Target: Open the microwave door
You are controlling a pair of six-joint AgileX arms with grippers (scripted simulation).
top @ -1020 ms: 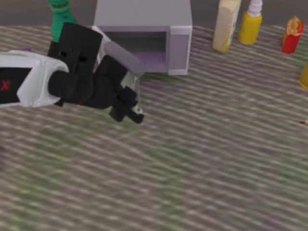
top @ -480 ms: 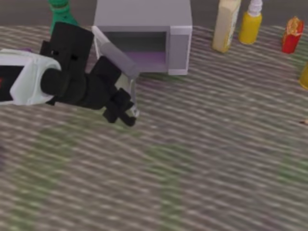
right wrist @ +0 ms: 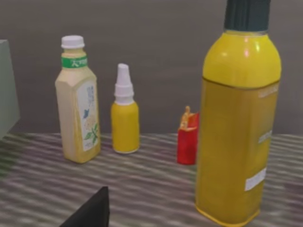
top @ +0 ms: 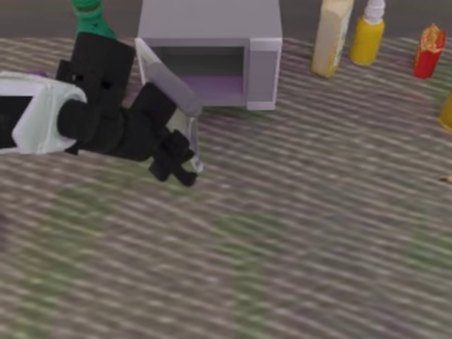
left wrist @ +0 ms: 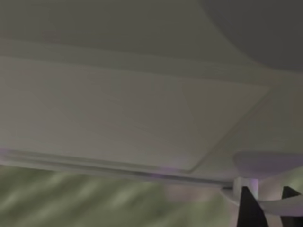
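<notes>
The light-grey microwave (top: 212, 21) stands at the back of the table, its lilac-grey inside showing. The microwave door (top: 169, 81) is swung out on its left hinge toward the front left. My left gripper (top: 185, 164) is at the door's free edge, shut on the white door handle (top: 192, 141). In the left wrist view the door panel (left wrist: 118, 113) fills the picture, and the gripper (left wrist: 270, 208) has its dark fingers (left wrist: 248, 210) on either side of the handle (left wrist: 265, 189). My right arm is outside the top view.
A green bottle (top: 90, 18) stands just left of the microwave, behind my left arm. To the right are a cream bottle (top: 333, 35), a yellow squeeze bottle (top: 368, 35), a red fries box (top: 429, 51) and a large yellow bottle (right wrist: 236, 127).
My left gripper has drawn leftward and a little toward the front with the handle. The door has swung wider open.
</notes>
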